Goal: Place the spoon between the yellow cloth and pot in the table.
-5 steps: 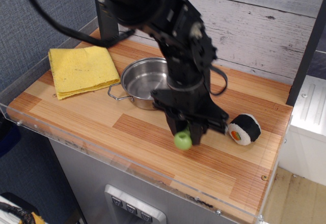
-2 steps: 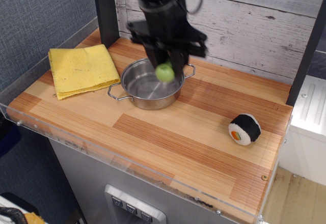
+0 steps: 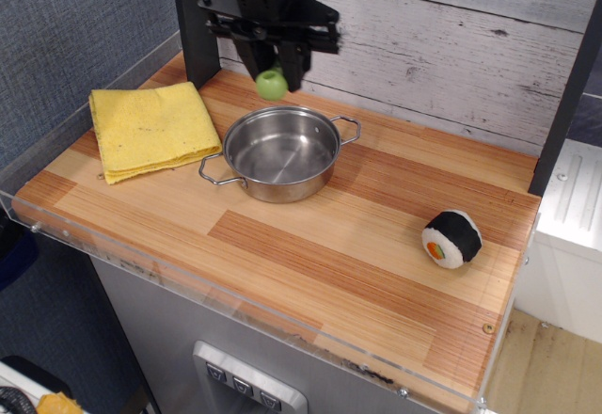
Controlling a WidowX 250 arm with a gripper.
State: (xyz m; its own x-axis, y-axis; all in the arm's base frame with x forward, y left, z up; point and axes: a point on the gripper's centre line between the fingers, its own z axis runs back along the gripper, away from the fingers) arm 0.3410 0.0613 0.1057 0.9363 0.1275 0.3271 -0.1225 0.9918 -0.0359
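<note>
My gripper (image 3: 273,73) is shut on the spoon (image 3: 272,84); only its rounded lime-green handle end shows below the fingers, and the grey head is hidden. It hangs in the air above the back left rim of the pot (image 3: 280,152), a shallow shiny steel pot with two wire handles. The yellow cloth (image 3: 150,128) lies folded on the table (image 3: 339,254) to the left of the pot, with a narrow strip of wood between them.
A black-and-white sushi roll toy (image 3: 451,238) lies at the right of the table. A dark post (image 3: 194,19) stands at the back left beside the arm. A grey plank wall runs along the back. A clear acrylic edge (image 3: 188,278) lines the front.
My gripper has carried the spoon from low near the sushi roll up and to the left, over the pot, to above its back left rim. Pot, cloth and sushi roll have not moved.
</note>
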